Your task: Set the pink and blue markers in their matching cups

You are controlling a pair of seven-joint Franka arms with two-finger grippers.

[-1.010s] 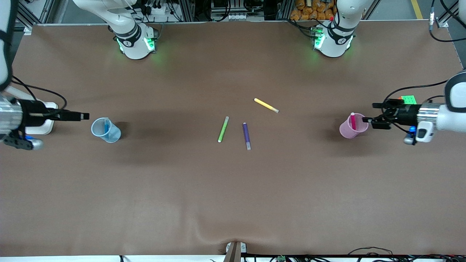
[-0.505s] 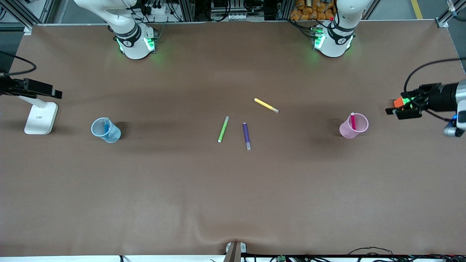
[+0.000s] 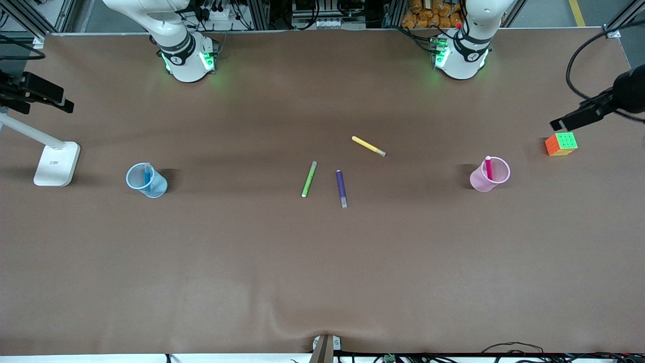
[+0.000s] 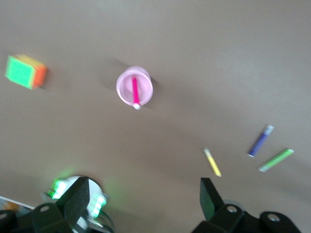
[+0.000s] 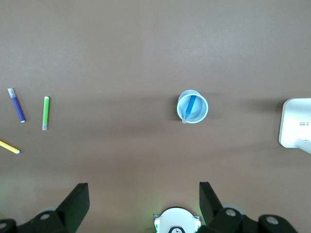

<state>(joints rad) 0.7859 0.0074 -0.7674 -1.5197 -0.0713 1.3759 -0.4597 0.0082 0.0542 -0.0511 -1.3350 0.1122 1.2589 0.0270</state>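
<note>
The pink marker point(image 3: 488, 168) stands in the pale pink cup point(image 3: 485, 179) toward the left arm's end of the table; both also show in the left wrist view, marker point(image 4: 135, 91) in cup point(image 4: 124, 87). The blue marker point(image 3: 147, 176) stands in the pale blue cup point(image 3: 153, 187) toward the right arm's end; in the right wrist view the marker point(image 5: 189, 107) leans in the cup point(image 5: 200, 110). My left gripper point(image 3: 564, 122) is open and empty, high over the table's end beside the cube. My right gripper point(image 3: 64, 105) is open and empty, high over the white stand.
A lime-green marker point(image 3: 309, 179), a purple marker point(image 3: 341, 187) and a yellow marker point(image 3: 368, 145) lie mid-table. A coloured puzzle cube point(image 3: 561, 144) sits near the pink cup. A white stand point(image 3: 54, 162) sits near the blue cup.
Both grippers have risen and drawn away from their cups toward the table's ends. The left gripper uncovered the cube. Cups and markers have not moved.
</note>
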